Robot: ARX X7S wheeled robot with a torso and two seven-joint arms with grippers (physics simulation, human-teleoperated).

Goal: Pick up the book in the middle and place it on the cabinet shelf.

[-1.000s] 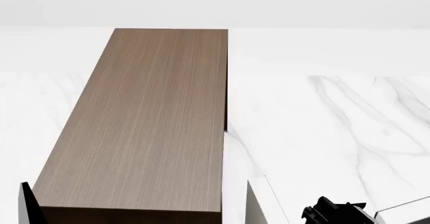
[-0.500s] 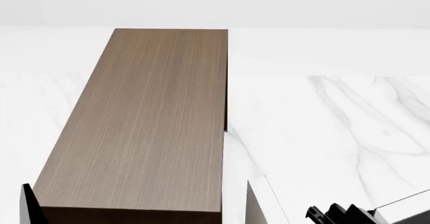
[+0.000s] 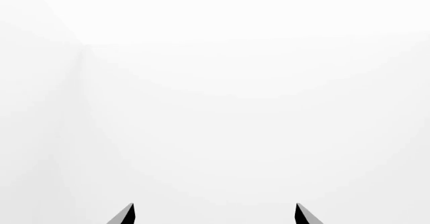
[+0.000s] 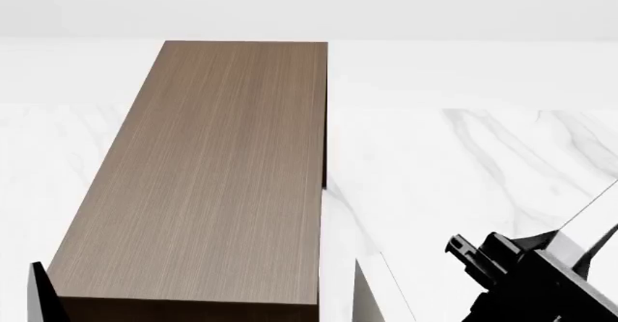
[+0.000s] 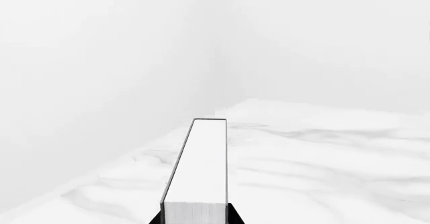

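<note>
Between the right gripper's jaws the book sits clamped, lifted off the marble floor, pickup done, placing on the cabinet shelf left; left gripper jaws apart, empty.

The flat top of the cabinet shelf is bare along its whole visible length, so nothing on it obstructs a gripper passing above. To the right of the cabinet, the white marble surface lies open up to the far wall. One pale book stands near the cabinet's front right corner, narrowing that gap. The right gripper carries the book (edge-on in the right wrist view) over open marble.
</note>
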